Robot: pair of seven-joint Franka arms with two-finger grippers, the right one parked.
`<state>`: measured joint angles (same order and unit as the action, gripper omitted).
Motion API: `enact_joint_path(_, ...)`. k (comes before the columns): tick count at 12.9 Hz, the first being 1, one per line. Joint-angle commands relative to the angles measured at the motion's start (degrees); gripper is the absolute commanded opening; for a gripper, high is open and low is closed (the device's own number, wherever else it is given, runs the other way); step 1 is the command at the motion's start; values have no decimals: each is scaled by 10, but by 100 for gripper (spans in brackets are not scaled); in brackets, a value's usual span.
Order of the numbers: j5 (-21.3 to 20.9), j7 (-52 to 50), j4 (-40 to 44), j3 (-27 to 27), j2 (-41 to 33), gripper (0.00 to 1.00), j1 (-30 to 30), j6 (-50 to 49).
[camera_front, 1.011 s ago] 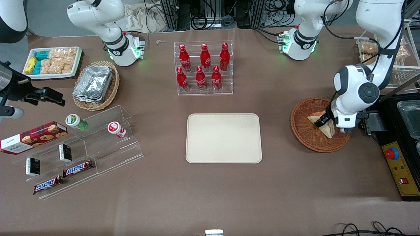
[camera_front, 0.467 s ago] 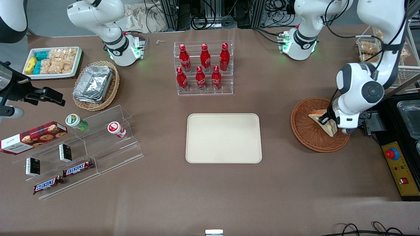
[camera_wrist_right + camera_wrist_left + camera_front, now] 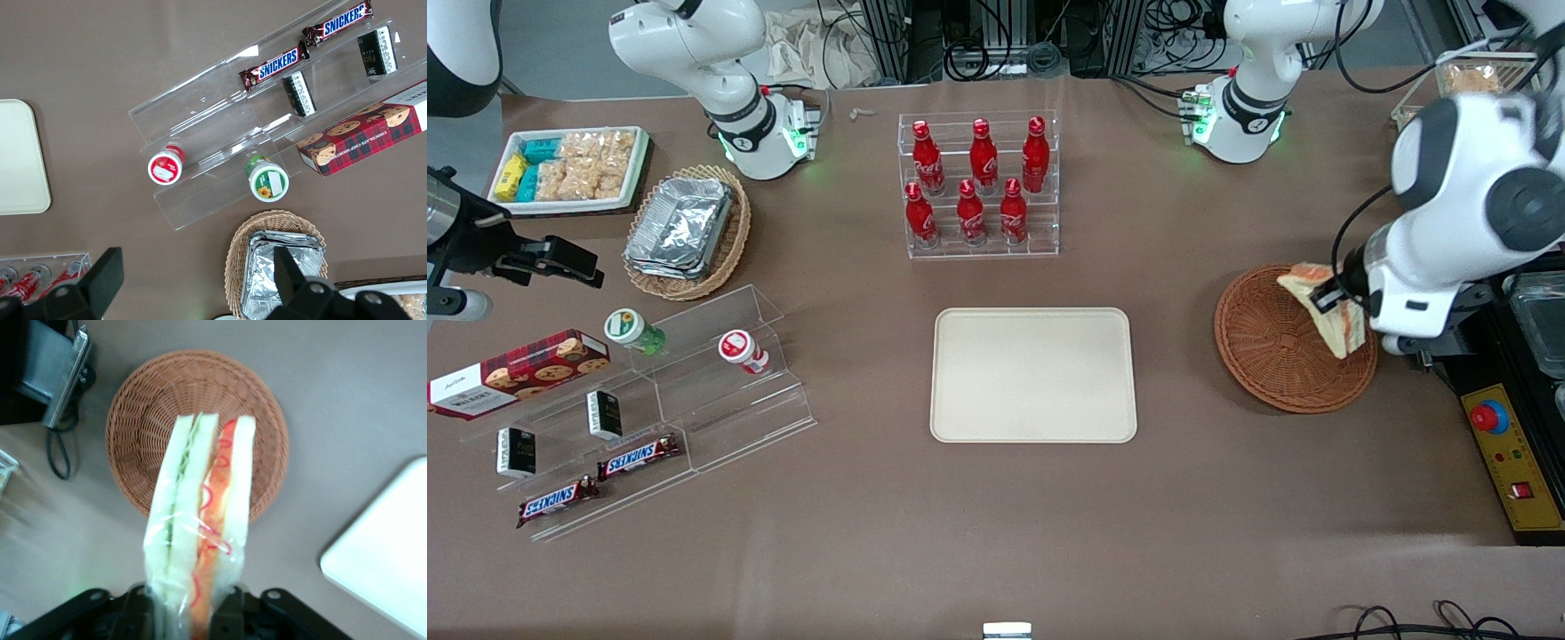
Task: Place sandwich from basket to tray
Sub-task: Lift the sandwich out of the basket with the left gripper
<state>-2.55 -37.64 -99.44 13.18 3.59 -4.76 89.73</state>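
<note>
The sandwich point(image 3: 200, 520) is soft, matt bread under a clear, glossy, crinkled plastic wrap, clamped between the matt black plastic fingers of the gripper point(image 3: 190, 613) above the basket point(image 3: 1272, 356), a rough reddish-brown wicker weave. The tray point(image 3: 1034, 374), beside the basket toward the parked arm's end, looks like smooth, matt cream plastic. Both rest on a table point(image 3: 996, 533) with a dull brown, faintly textured covering.

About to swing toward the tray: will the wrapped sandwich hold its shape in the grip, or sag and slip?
The sandwich is likely soft: the gripper is shut on its narrow end, so the free part may sag over the basket. Its clear wrap looks glossy, so it might slip. It seems light.
</note>
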Motion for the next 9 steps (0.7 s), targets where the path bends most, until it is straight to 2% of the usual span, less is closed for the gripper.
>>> enact_joint_path(1, 32, 38, 88, 40, 14, 0, -1, -68)
enact_joint_path(4, 36, 30, 76, 139, 23, 0, -1, -20)
enact_joint_path(6, 57, 7, 0, 171, 25, 0, 0, 95)
enact_joint_path(9, 57, -6, -125, 208, 35, 0, 2, 275)
